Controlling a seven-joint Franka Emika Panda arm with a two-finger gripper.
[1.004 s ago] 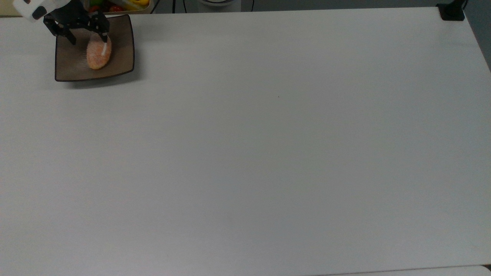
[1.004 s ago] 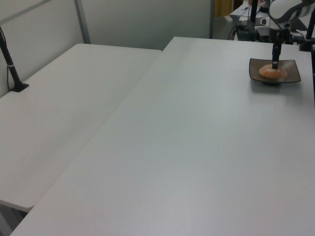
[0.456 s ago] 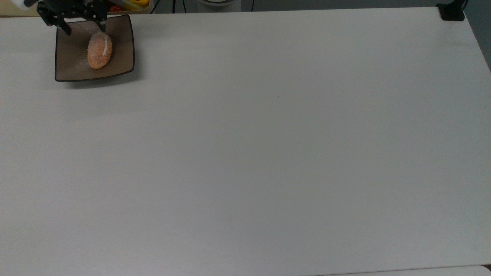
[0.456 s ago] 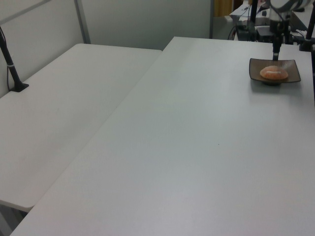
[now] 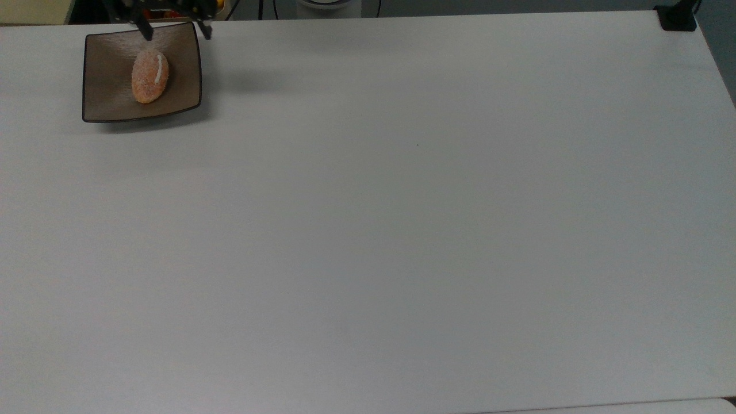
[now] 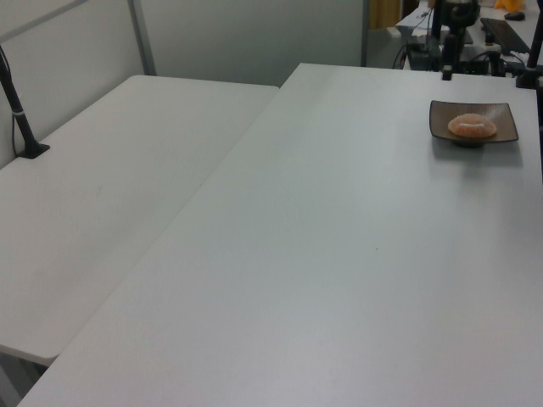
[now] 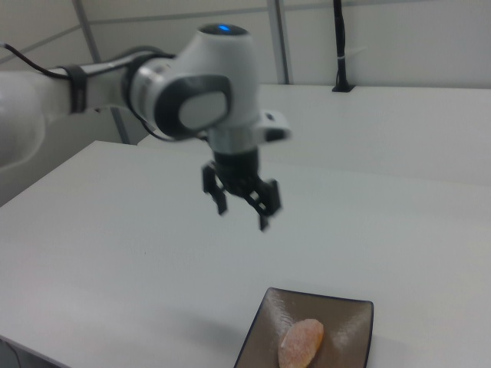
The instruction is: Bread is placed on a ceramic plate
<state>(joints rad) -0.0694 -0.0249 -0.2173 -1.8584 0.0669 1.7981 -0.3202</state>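
Observation:
The bread (image 5: 150, 75), an oval orange-tan bun with a white stripe, lies on the square brown ceramic plate (image 5: 109, 92) at the top view's far left corner of the white table. My gripper (image 5: 176, 31) hangs open and holds nothing, above the plate's back edge and off toward the top view's right. In the right view the gripper (image 7: 242, 217) hovers well above the table, clear of the plate (image 7: 349, 326) and the bread (image 7: 301, 343). The left view has the bread (image 6: 473, 125) on the plate (image 6: 502, 119), with the gripper (image 6: 446, 73) behind it.
A black post base (image 5: 677, 17) sits at the table's corner on the top view's right. In the left view a second white table (image 6: 127, 170) adjoins this one, with a black clamp post (image 6: 21, 119) on it. Cables and equipment lie behind the plate.
The gripper lifted off the bread, rose and moved toward the top view's right, staying open. The bread rests still on the plate.

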